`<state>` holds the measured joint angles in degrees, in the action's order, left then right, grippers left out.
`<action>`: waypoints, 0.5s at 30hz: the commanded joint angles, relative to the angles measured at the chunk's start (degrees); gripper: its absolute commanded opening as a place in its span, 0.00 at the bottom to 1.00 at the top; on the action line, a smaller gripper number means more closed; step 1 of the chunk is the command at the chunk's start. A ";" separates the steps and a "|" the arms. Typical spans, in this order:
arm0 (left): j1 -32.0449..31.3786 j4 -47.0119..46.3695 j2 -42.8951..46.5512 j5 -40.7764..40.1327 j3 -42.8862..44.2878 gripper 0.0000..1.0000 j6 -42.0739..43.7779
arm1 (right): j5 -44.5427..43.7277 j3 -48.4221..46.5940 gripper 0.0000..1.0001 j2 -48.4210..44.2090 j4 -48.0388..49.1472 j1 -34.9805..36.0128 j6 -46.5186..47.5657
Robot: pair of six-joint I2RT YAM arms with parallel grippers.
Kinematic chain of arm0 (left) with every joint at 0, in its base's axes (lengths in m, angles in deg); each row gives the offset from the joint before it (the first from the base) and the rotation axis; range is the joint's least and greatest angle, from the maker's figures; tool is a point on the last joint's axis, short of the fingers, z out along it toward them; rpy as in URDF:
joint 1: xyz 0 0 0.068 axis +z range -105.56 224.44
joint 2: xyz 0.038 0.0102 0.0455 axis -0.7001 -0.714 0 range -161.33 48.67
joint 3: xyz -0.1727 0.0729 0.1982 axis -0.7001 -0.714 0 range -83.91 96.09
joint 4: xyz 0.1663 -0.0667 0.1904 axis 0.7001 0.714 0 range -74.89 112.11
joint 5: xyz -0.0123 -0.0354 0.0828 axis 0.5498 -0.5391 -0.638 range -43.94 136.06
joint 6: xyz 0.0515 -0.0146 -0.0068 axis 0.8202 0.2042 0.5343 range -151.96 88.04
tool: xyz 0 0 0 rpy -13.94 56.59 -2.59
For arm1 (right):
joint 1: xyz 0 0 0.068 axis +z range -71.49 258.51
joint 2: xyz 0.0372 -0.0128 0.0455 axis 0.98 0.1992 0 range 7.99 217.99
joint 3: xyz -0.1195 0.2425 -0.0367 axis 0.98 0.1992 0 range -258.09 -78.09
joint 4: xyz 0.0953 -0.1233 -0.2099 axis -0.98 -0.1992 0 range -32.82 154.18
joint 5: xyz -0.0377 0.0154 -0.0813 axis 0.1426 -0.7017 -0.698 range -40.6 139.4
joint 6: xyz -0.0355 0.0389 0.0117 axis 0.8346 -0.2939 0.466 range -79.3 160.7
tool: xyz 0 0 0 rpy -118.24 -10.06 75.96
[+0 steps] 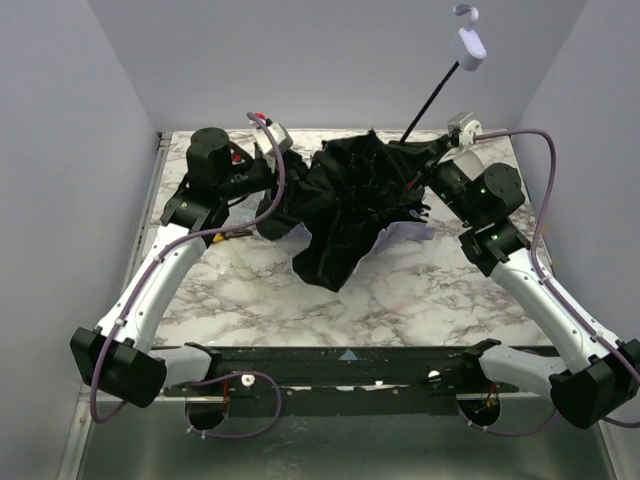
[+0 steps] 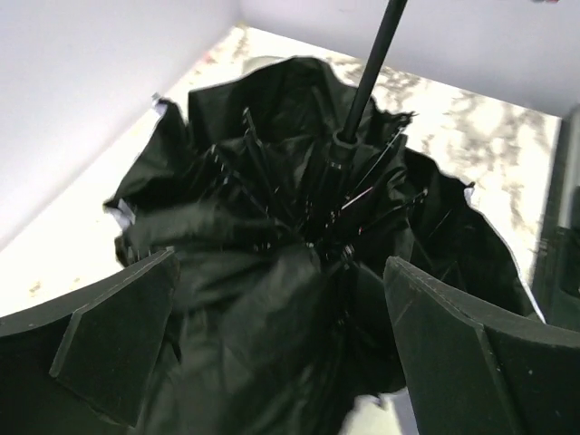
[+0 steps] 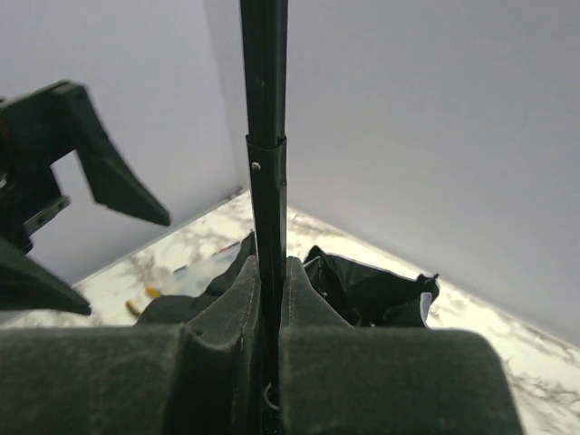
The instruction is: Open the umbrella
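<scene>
Your right hand [image 3: 267,304] is clamped shut on the thin black shaft [image 3: 264,109], low down near where the ribs gather. From that grip the shaft slants up and away to the pale handle [image 1: 470,48] and its loop strap [image 1: 464,12], high over the far edge. Your left hand [image 2: 279,267] stands wide open and holds nothing, with its fingers [image 2: 109,340] on either side of the crumpled cloth and pointed at the hub [image 2: 337,149]. The umbrella [image 1: 345,200] hangs half-collapsed above the marble tabletop [image 1: 420,290] between the two arms, black lining up, a sliver of pale outer fabric [image 1: 405,232] peeking out at the near right. It looks light but awkward to handle. The cloth is limp and will slide or bunch if you pinch it, and the ribs look thin enough to bend. The shaft is stiff, smooth and telescoping, so it may slip through a grip under a hard pull. The hub collar around the shaft looks like a rigid place to take hold, and you'd push it along the shaft rather than grab fabric.
</scene>
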<state>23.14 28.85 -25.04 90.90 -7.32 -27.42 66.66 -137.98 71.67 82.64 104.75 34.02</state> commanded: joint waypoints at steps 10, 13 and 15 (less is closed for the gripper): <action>-10.96 -7.76 6.30 -5.84 -9.37 0.91 30.13 | -8.10 -2.26 0.00 -0.67 9.84 6.43 7.79; -14.10 -9.98 4.34 -8.12 -9.46 0.71 32.68 | -7.51 -2.63 0.00 -0.31 9.86 6.45 8.10; -14.69 -12.24 2.75 -8.80 -9.23 0.57 32.50 | -5.81 -2.77 0.00 -0.47 9.42 6.45 7.81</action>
<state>10.46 21.40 -19.67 85.52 -16.36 -1.46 61.22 -138.92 71.74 86.86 111.29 39.94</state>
